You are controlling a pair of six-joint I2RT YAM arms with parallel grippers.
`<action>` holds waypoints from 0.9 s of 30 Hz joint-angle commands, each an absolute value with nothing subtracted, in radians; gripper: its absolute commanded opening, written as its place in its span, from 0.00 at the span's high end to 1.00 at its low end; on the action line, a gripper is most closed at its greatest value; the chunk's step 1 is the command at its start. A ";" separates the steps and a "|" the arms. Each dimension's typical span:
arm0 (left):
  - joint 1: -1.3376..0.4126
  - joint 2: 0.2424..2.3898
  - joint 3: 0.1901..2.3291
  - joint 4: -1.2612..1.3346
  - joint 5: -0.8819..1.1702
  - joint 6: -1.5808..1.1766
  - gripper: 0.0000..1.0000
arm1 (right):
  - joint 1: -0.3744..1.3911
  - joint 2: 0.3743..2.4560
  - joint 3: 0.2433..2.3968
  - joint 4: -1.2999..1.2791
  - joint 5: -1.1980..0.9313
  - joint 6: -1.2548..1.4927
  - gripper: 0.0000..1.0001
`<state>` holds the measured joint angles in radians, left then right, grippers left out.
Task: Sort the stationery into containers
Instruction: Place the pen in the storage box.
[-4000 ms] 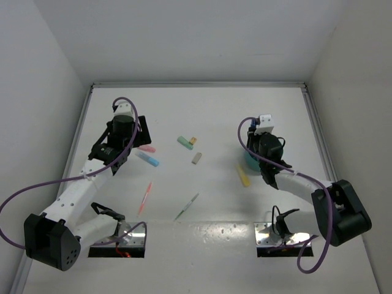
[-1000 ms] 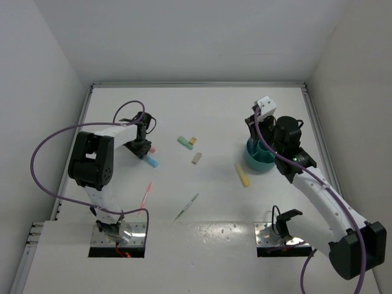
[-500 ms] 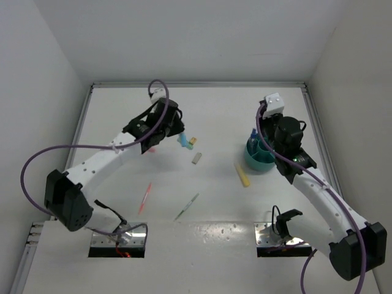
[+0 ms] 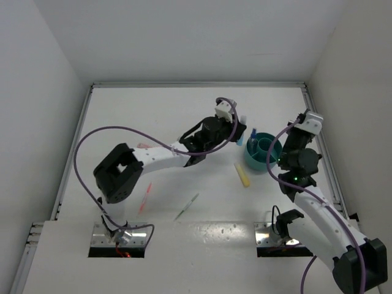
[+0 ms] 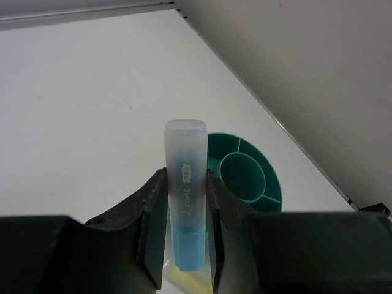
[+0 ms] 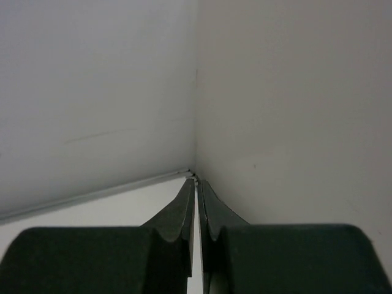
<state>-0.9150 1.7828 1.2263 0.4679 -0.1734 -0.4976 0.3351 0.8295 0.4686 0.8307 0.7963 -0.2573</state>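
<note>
The left gripper (image 5: 185, 179) hangs over the far middle of the table (image 4: 122, 116), its fingers (image 5: 153, 208) pinching a stubby light blue marker (image 5: 185, 153) by the lower barrel. In the left wrist view the marker stands upright between the two dark fingers. It has a frosted, translucent cap and a deeper blue body below it. Pale printing runs lengthwise along the marker. The letters "point" can be read, and a small mark above them is too faint to make out. No other writing is legible in any view.

Just right of the held marker sits the round teal cup (image 4: 262, 168). The left wrist view shows it has a round inner well with dividers fanning out to the rim. A blue-clear pen (image 4: 253, 136) stands at its left edge, though which compartment holds it is unclear.

A yellow marker (image 4: 243, 175) lies on the table just near-left of the cup. Farther left and nearer, a thin pink pen (image 4: 145, 197) and a thin green pen (image 4: 187, 207) lie apart from each other.

The right gripper (image 6: 196, 184) is raised to the right of the cup. Its fingers (image 6: 184, 214) are pressed together on nothing and point toward the corner where two walls meet.
</note>
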 commanded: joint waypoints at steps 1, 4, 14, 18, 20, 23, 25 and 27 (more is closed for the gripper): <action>-0.934 1.854 1.371 0.753 -0.080 -0.430 1.00 | 0.333 0.818 0.433 1.112 0.842 -0.336 0.95; -0.943 1.962 1.463 0.810 -0.057 -0.429 1.00 | 0.333 0.818 0.411 1.158 0.833 -0.345 0.95; -0.953 2.192 1.634 0.887 0.037 -0.532 1.00 | 0.333 0.808 0.402 1.190 0.824 -0.345 0.95; -0.962 2.235 1.644 0.896 0.037 -0.544 1.00 | 0.333 0.808 0.393 1.201 0.824 -0.345 0.95; -0.971 2.250 1.666 0.896 0.037 -0.545 1.00 | 0.333 0.808 0.393 1.201 0.824 -0.345 0.95; -0.971 2.272 1.675 0.884 0.037 -0.545 1.00 | 0.333 0.808 0.384 1.210 0.833 -0.345 0.95; -0.971 2.282 1.684 0.873 0.026 -0.545 1.00 | 0.333 0.799 0.383 1.210 0.833 -0.345 0.95; -0.971 2.283 1.684 0.862 0.017 -0.545 1.00 | 0.333 0.799 0.383 1.220 0.833 -0.345 0.95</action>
